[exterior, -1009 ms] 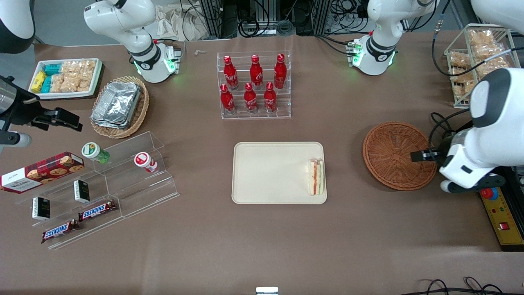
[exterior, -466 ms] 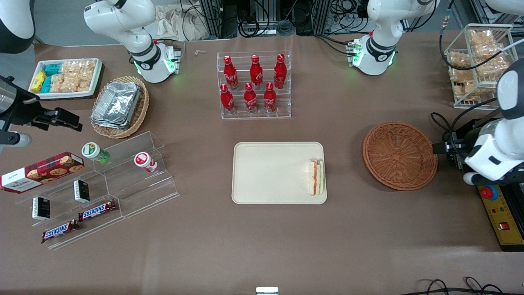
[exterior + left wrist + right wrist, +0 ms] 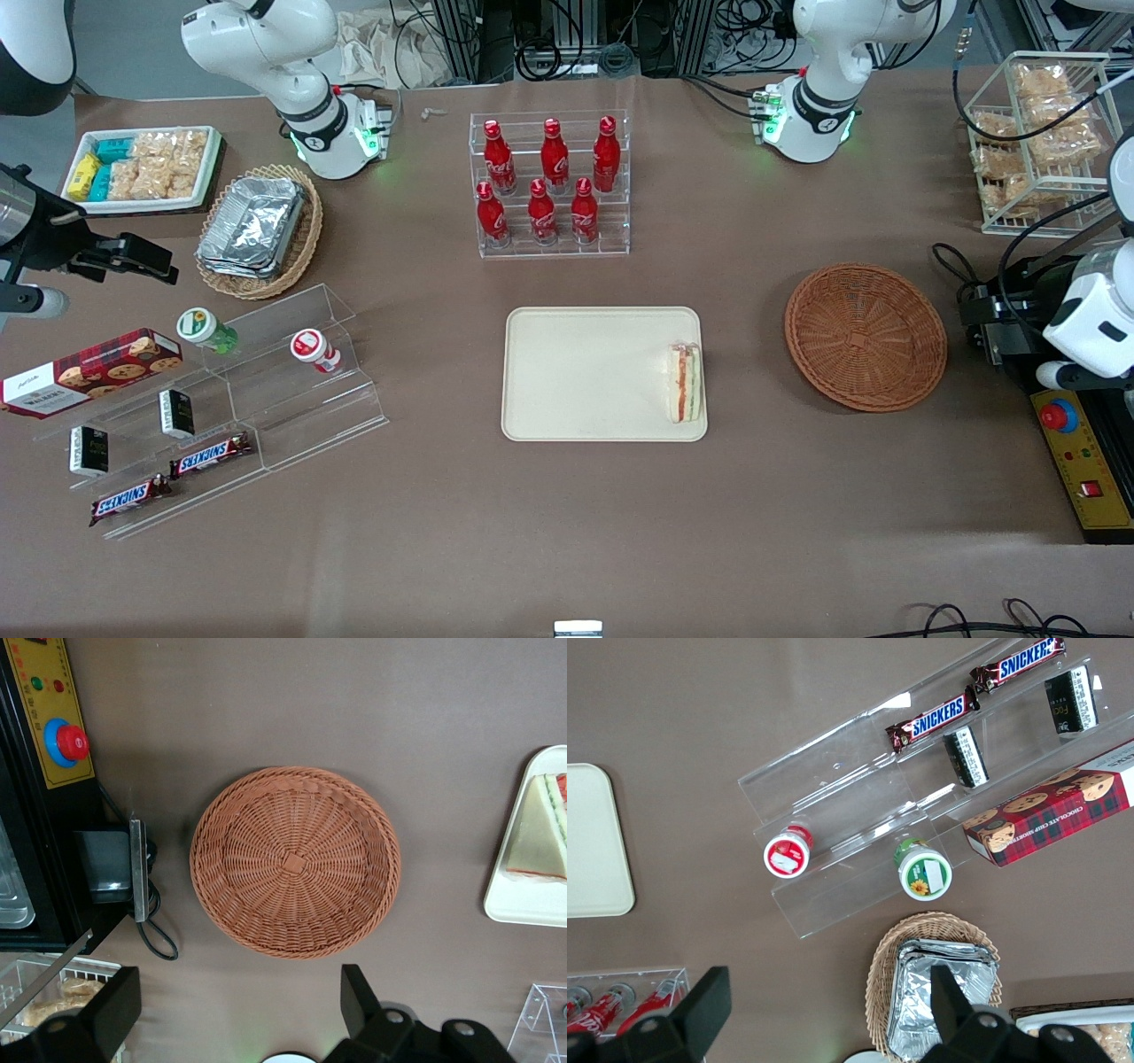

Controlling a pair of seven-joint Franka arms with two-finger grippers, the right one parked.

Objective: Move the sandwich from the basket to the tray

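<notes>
Front view: the sandwich (image 3: 685, 395) stands upright on the cream tray (image 3: 585, 372), at the tray's edge nearest the wicker basket (image 3: 866, 337), its filling stripes running along that edge. The basket holds nothing. The left arm's tool (image 3: 979, 312) sits at the working arm's end of the desk, just beside the basket rim and above the yellow control box (image 3: 1088, 470), well apart from the sandwich.

Left wrist view: the tool (image 3: 232, 1010) hangs high over the basket (image 3: 295, 861), its two dark fingers (image 3: 356, 990) spread wide with nothing between them, so it is released. A corner of the tray (image 3: 523, 908) shows with the sandwich (image 3: 539, 835) resting fully inside the rim.

Right wrist view: a corner of the tray (image 3: 595, 842), the acrylic snack shelf (image 3: 859, 833), the red bottle rack and the foil trays in their wicker basket.

By my judgement the placing is done and what remains is retreat. To do it well, lift clear, keep the fingers spread, and steer away from the cables and the control box beside the basket.
</notes>
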